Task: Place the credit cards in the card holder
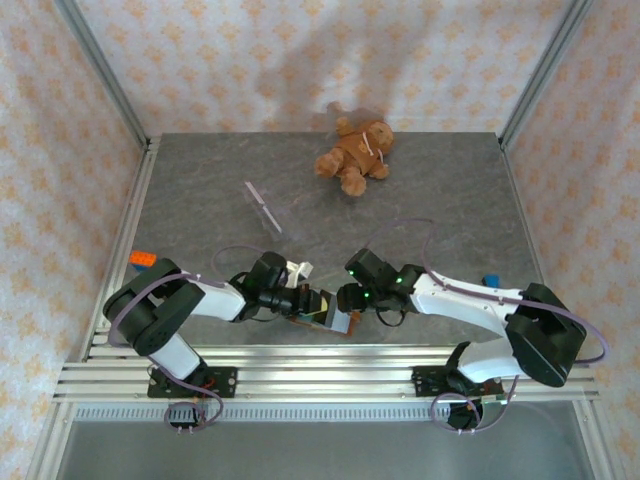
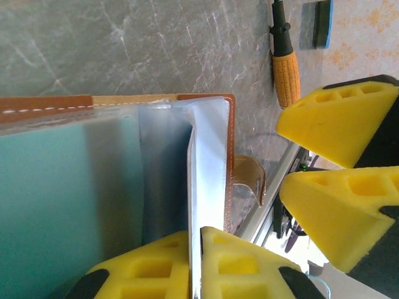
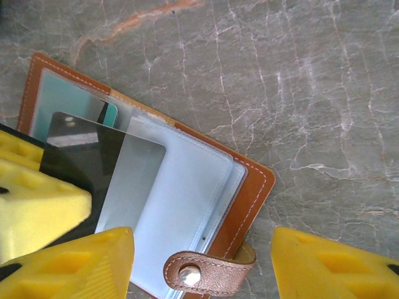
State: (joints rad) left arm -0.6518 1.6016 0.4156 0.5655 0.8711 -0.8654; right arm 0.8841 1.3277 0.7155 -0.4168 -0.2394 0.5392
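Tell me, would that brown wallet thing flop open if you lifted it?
Probably: the card holder lies open, its thin clear sleeves fanned like pages, and its snap tab hangs undone. It looks thin, so likely light too.

Brown card holder (image 3: 252, 190), white stitching; black-silver card (image 3: 124, 171); grey veined table (image 3: 312, 93); brown teddy (image 1: 354, 152).

One card holder (image 3: 249, 187), with two credit cards (image 3: 128, 171) counted in it: one teal card (image 3: 68, 99) and one dark-to-silver card (image 3: 81, 156). One teddy bear (image 1: 354, 155). One pale thin stick (image 1: 264, 206). One orange-handled screwdriver (image 2: 285, 68). Two arms, the left arm (image 1: 200, 295) and the right arm (image 1: 470, 298), and two grippers, the left gripper (image 2: 194, 249) and the right gripper (image 2: 324, 163)
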